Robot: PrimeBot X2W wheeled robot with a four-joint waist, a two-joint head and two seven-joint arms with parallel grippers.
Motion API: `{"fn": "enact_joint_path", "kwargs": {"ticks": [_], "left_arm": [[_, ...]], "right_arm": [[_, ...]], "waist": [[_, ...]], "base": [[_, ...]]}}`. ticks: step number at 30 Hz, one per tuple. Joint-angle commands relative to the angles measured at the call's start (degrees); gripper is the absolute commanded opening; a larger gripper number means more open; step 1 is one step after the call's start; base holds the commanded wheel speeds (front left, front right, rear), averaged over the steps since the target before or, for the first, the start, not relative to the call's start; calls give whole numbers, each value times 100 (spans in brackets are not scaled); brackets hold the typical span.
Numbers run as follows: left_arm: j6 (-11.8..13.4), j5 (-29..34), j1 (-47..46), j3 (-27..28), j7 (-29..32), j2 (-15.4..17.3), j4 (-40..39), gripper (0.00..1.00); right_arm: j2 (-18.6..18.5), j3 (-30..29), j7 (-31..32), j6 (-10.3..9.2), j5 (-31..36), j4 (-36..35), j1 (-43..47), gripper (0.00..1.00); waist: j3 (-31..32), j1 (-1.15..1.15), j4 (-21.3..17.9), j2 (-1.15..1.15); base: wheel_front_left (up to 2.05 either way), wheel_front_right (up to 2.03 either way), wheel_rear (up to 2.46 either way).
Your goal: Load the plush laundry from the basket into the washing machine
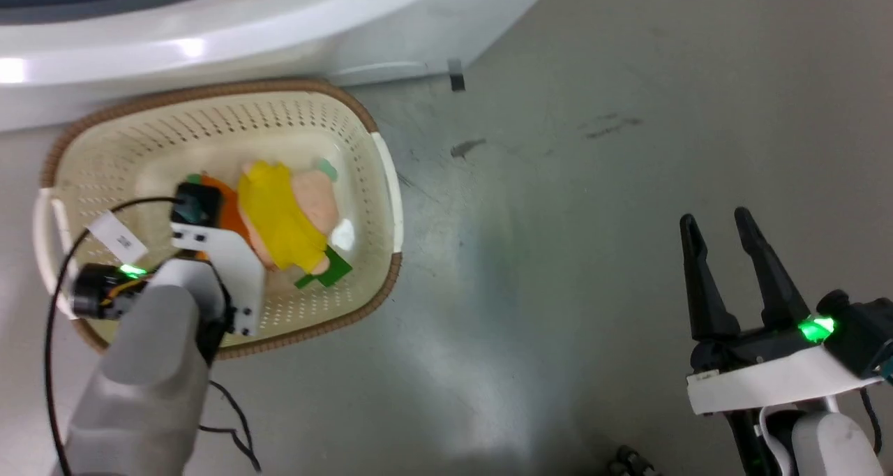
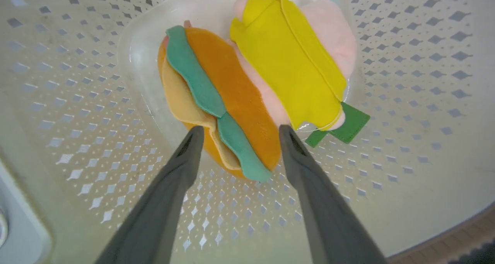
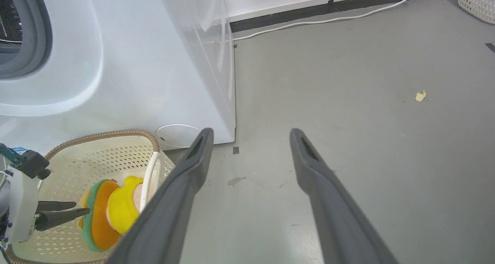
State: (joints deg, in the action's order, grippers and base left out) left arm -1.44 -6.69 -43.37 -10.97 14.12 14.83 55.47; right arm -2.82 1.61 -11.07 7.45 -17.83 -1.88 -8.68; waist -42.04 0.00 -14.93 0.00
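Note:
The plush laundry (image 1: 279,218) lies in the cream basket (image 1: 209,92) on the floor, just in front of the white washing machine (image 1: 209,29). Its orange bun with the green stripe (image 2: 232,97) lies beside the yellow and pale-pink part (image 2: 294,59). My left gripper (image 2: 240,134) reaches down into the basket and is open, one finger on each side of the bun's near end. Whether it touches the bun is unclear. My right gripper (image 1: 716,219) hangs open over bare floor to the right, holding nothing. The right wrist view shows the grey door ring (image 3: 38,43).
Grey floor (image 1: 593,183) stretches out to the right of the basket. A white cable (image 3: 328,20) runs along the wall's dark skirting. A white woven basket (image 3: 477,0) stands far off, and a small yellow scrap (image 3: 420,96) lies on the floor.

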Motion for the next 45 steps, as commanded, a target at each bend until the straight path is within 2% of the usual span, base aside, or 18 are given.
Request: {"fn": "enact_joint_path", "kwargs": {"ticks": [1,6,17,18,19,20,27,30,36,45], "left_arm": [[30,-9,-152,-42,34,54,131,100],[103,-28,-447,-152,107,173,423,100],[93,-151,-1101,-371,173,308,1046,100],[98,-165,-1154,-388,182,321,1105,89],[97,-190,-1203,-397,189,332,1164,24],[86,-225,-1245,-397,195,339,1224,0],[54,-442,-1421,-439,171,338,1642,0],[86,-768,-1413,-223,17,274,1813,0],[-21,-875,-895,-228,-322,156,1819,0],[-311,-951,-168,-345,-1667,-173,1637,0]], "right_arm": [[-4,9,-49,3,-67,-4,-124,100],[-5,44,-109,3,-211,-6,-189,100],[-5,86,-239,3,-589,42,-367,100],[-5,87,-251,3,-613,46,-382,100],[-5,88,-263,3,-633,52,-398,100],[-5,86,-275,3,-653,59,-414,100],[-6,22,-359,3,-753,127,-503,100],[-6,3,-393,3,-736,156,-521,100],[-6,-189,-393,3,-523,182,-505,100],[-6,-496,-393,3,-57,233,-155,100]], "waist": [[-128,0,-79,0],[-407,0,-175,0],[-973,0,-349,0],[-1017,0,-366,0],[-1058,0,-382,0],[-1096,0,-397,0],[-1159,0,-433,0],[-1032,0,-426,0],[-282,0,-215,0],[1095,0,361,0]], "base": [[0,0,0],[0,0,0],[0,0,0],[0,0,0],[0,0,0],[0,0,0],[0,0,0],[0,0,0],[0,0,0],[0,0,0]]}}
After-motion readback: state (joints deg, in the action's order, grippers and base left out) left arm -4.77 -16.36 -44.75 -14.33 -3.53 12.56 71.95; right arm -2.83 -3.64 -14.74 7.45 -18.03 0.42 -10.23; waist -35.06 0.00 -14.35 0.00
